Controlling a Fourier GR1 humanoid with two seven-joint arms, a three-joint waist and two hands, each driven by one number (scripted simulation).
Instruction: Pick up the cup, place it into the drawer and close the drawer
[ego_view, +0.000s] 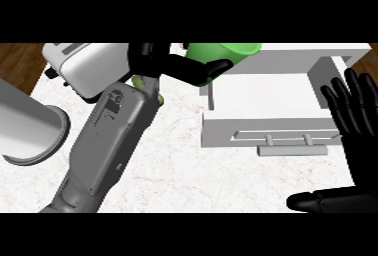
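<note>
Nearest, at the counter's right edge, the black right hand rests with fingers straight, holding nothing. Beyond it the white open drawer faces forward, its bar handle toward the near edge. Farther, the black left hand curls round the green plastic cup at the drawer's far-left corner — the cavity lies just rightward and nearer. A white toaster sits far-left.

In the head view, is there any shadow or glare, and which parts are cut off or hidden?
Head view: even light, no glare; soft shading inside the open drawer and under its handle. The left robot hand curls round the green cup, hiding part of it. The right robot hand, open with fingers up, is cut by the right edge. The toaster is cut at the top.
</note>
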